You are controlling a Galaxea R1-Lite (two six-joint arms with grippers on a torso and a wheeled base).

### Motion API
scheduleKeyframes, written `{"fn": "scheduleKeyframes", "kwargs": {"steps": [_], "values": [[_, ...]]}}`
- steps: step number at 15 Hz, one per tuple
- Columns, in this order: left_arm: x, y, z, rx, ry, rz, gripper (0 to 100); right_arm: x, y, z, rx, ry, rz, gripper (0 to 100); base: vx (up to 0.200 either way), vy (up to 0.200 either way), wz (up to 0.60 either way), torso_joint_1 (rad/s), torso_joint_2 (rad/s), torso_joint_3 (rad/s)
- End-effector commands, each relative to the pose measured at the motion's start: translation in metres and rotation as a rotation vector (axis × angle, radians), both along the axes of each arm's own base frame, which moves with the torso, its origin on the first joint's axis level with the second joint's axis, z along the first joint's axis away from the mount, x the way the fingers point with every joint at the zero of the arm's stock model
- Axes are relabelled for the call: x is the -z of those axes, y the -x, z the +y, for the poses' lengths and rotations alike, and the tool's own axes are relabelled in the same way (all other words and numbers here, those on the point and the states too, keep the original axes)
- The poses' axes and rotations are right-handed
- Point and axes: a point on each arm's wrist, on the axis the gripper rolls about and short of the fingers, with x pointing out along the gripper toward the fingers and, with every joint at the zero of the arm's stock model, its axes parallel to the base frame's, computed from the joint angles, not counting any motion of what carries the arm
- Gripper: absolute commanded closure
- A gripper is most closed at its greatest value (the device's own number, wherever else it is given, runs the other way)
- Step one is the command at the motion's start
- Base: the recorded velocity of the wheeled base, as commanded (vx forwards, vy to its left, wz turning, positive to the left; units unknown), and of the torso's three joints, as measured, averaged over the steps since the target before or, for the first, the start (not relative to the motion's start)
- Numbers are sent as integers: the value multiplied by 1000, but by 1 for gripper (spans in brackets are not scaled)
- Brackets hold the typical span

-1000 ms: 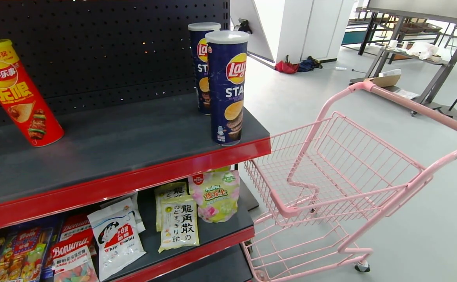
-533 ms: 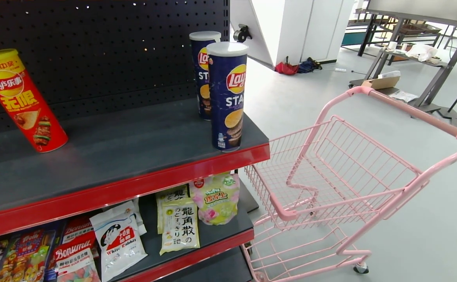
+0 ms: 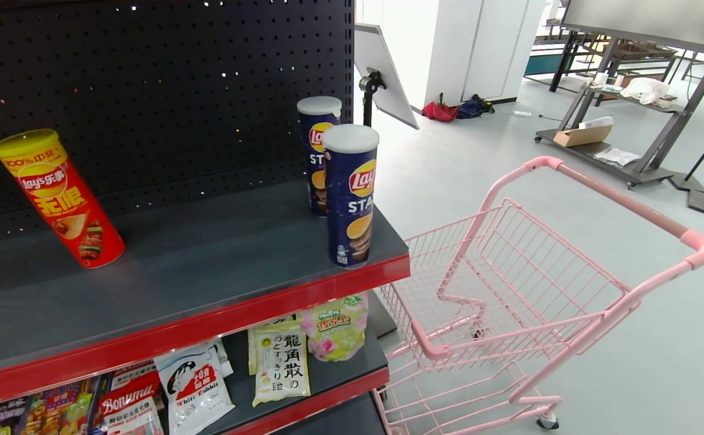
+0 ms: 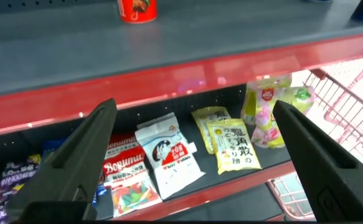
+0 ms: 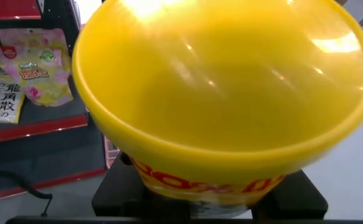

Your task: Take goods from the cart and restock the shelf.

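Observation:
A chip can with a yellow lid (image 5: 225, 93) sits close before the right wrist camera, and my right gripper (image 5: 209, 191) is shut on it, black fingers (image 5: 116, 190) showing on both sides below the lid. My left gripper (image 4: 193, 109) stands open in front of the shelf's red front edge (image 4: 169, 78). On the upper shelf board (image 3: 207, 266) a red can with a yellow lid (image 3: 59, 199) leans at the left. Two blue cans (image 3: 350, 193) stand upright at the right end. The pink cart (image 3: 617, 205) stands right of the shelf, its basket bare.
Snack bags (image 3: 279, 356) lie on the lower shelf, also seen as snack bags (image 4: 169, 158) from the left wrist. A white board on a stand (image 3: 385, 78) is behind the shelf's right end. Metal racks (image 3: 624, 163) stand far right. Open grey floor surrounds the cart.
The head camera has shifted, so shelf, cans and cart sit lower in the picture and more of the pegboard shows. The cans and cart keep their places relative to each other.

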Motion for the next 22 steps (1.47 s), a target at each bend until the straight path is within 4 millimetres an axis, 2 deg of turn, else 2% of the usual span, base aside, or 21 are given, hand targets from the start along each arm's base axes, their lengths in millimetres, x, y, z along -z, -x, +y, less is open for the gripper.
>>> {"fn": "scheduleKeyframes", "kwargs": {"steps": [1, 15, 17, 22], "values": [[0, 0, 0, 0, 0, -1, 0, 0, -1, 0, -3, 1, 8, 100, 0, 0, 0, 163, -413, -242], [0, 0, 0, 0, 0, 1, 0, 0, -4, 0, -13, 20, 20, 100, 0, 0, 0, 158, -361, -209], [0, 0, 0, 0, 0, 1, 0, 2, -4, 0, -14, 37, 24, 100, 0, 0, 0, 13, -25, -21], [0, 0, 0, 0, 0, 1, 0, 5, -2, 0, -13, 39, 16, 100, 0, 0, 600, 1, 0, -1]]}}
